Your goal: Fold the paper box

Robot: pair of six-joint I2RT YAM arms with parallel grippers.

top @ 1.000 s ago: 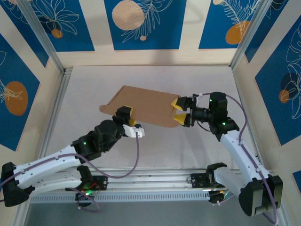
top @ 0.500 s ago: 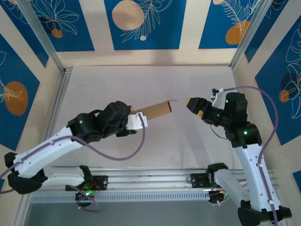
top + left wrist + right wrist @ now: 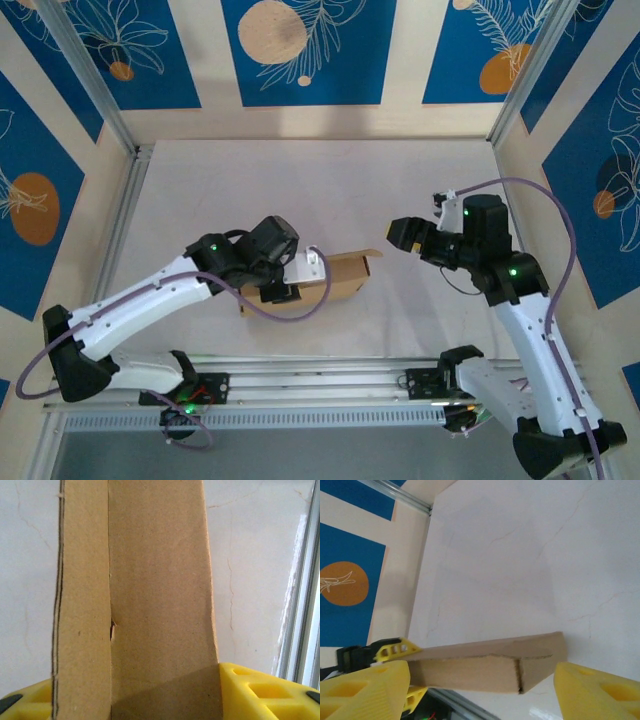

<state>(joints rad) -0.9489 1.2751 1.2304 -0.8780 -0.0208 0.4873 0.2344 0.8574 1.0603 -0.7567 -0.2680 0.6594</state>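
Left gripper [image 3: 160, 700] clamped on the paper box [image 3: 345, 275], cardboard pinched between both fingers. Right gripper [image 3: 400, 234] wide open, empty, apart from the box's right end.

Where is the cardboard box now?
From above, the paper box is near the middle of the table, gripped by the left end effector; the right end effector hangs apart to its right.

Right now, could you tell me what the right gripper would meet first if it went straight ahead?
Probably the free end of the brown corrugated cardboard box, lying between its open fingers; depth is unclear.
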